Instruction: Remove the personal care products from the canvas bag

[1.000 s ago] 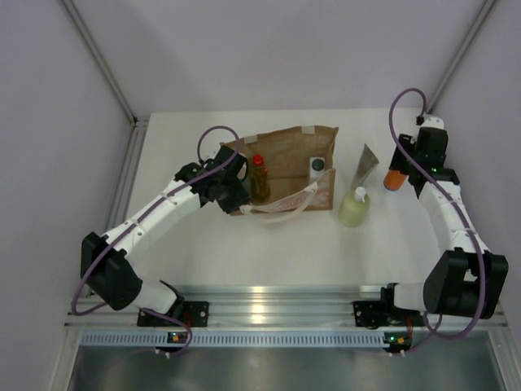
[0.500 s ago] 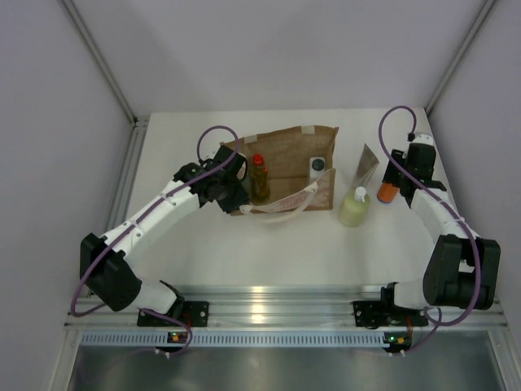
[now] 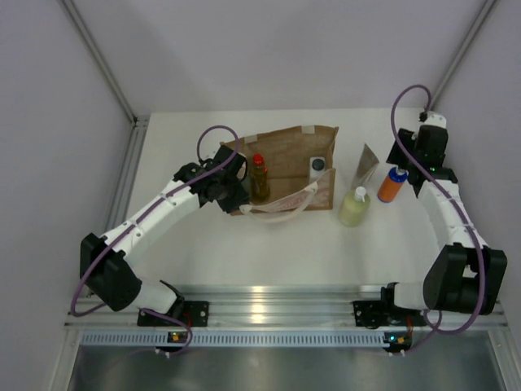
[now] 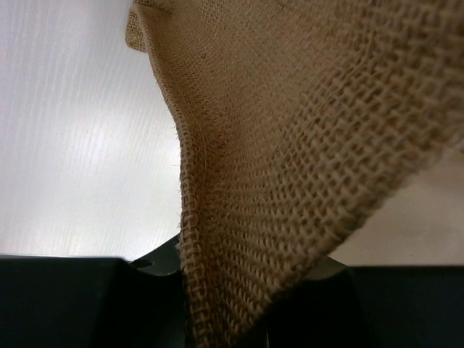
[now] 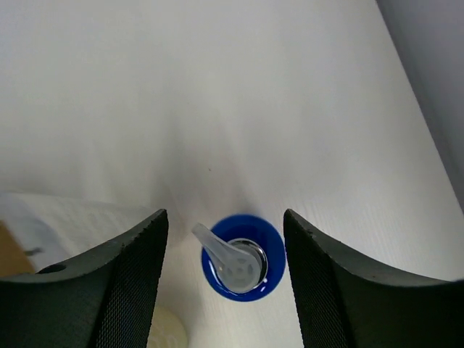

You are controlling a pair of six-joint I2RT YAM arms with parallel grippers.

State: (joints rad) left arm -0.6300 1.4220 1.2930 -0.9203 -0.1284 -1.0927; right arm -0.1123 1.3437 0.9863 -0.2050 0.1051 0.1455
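Note:
The canvas bag point(image 3: 285, 155) lies in the middle of the table, its mouth toward me. My left gripper point(image 3: 234, 186) is shut on the bag's left edge, and the woven fabric point(image 4: 304, 145) fills the left wrist view. An amber red-capped bottle point(image 3: 259, 177) and a white square dark-capped bottle point(image 3: 317, 166) sit inside the bag. A flat sachet point(image 3: 368, 163) and a pale-yellow bottle point(image 3: 355, 208) stand on the table to its right. The orange-blue bottle point(image 3: 392, 184) stands upright further right. My right gripper point(image 5: 225, 217) hangs open above its blue pump top point(image 5: 243, 257), with the fingers clear of it.
A white rope handle point(image 3: 281, 208) trails from the bag's front. The enclosure walls stand close on both sides, and the right wall is near the right arm point(image 3: 444, 204). A metal rail point(image 3: 269, 305) runs along the near edge.
The right gripper set the orange-blue bottle down upright, opened, and drew back above it. The left gripper keeps its hold on the bag.

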